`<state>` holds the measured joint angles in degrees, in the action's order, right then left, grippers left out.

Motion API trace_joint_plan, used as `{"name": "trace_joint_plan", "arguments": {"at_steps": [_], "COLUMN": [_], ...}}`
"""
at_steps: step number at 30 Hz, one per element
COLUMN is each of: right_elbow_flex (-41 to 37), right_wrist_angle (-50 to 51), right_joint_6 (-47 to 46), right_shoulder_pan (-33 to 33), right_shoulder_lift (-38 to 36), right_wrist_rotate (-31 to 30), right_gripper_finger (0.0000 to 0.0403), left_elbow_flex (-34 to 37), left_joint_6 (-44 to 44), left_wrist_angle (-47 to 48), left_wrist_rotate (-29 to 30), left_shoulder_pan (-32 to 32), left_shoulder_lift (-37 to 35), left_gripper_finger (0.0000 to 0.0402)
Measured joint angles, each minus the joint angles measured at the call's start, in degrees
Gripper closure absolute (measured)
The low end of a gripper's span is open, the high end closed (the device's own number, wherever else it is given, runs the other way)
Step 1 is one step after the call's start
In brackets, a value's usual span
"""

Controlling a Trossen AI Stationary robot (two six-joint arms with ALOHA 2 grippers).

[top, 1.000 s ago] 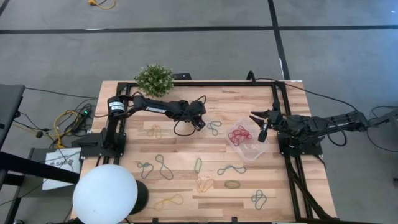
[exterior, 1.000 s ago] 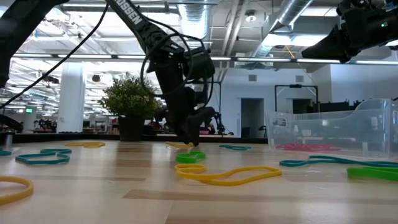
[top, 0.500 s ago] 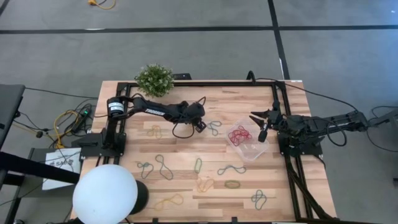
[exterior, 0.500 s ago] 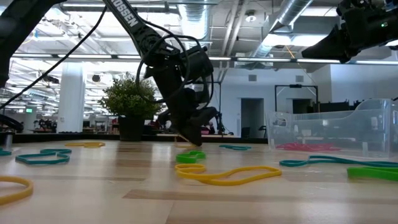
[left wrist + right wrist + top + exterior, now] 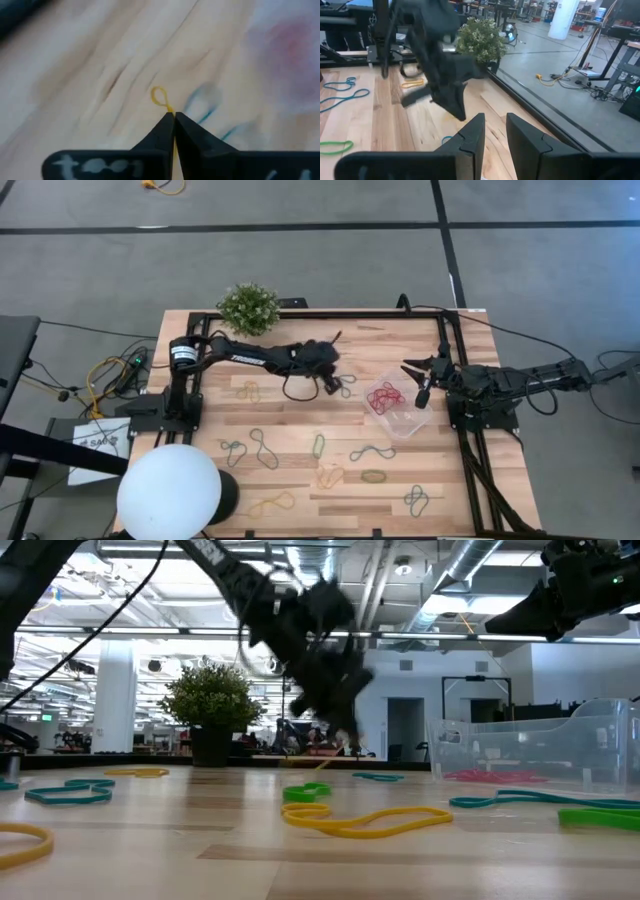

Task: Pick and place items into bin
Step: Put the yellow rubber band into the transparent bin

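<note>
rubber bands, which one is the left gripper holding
The yellow band, pinched between the shut fingers of the left gripper and lifted off the table. Every other band lies loose on the wood or sits in the clear bin.

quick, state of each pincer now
Left pincer: shut on a yellow band.
Right pincer: open, holding nothing, above the bin.

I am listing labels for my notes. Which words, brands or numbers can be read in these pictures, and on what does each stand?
None can be read whole.
White lettering on the left arm: cut off, blurred.
White marks on the left gripper: blurred.
Print on the paper sheet: too small.
</note>
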<state>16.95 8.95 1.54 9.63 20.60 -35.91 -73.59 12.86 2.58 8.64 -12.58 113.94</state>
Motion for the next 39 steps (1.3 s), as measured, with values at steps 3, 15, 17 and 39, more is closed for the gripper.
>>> {"name": "trace_joint_plan", "arguments": {"at_steps": [3, 15, 17, 39], "right_elbow_flex": [0.0, 0.0, 0.0, 0.0], "right_wrist_angle": [0.0, 0.0, 0.0, -2.2], "right_joint_6": [0.0, 0.1, 0.2, 0.5], "right_shoulder_pan": [0.0, 0.0, 0.0, 0.0], "right_shoulder_lift": [0.0, 0.0, 0.0, 0.0], "right_wrist_rotate": [-0.1, -0.1, -0.1, -0.1], "right_gripper_finger": [0.0329, 0.0329, 0.0329, 0.0329], "left_elbow_flex": [-3.5, -15.1, -15.1, -15.1], "left_joint_6": [-3.3, -9.9, -9.2, -3.4], "left_wrist_angle": [-2.8, -7.9, -11.2, -44.7], "left_wrist_rotate": [-4.9, -11.9, -12.2, -13.6], "left_shoulder_pan": [1.2, 6.8, 8.1, 11.1], "left_shoulder_lift": [-0.5, -0.5, 0.9, 19.4], "left_gripper_finger": [0.0401, 0.0401, 0.0401, 0.0401]}}
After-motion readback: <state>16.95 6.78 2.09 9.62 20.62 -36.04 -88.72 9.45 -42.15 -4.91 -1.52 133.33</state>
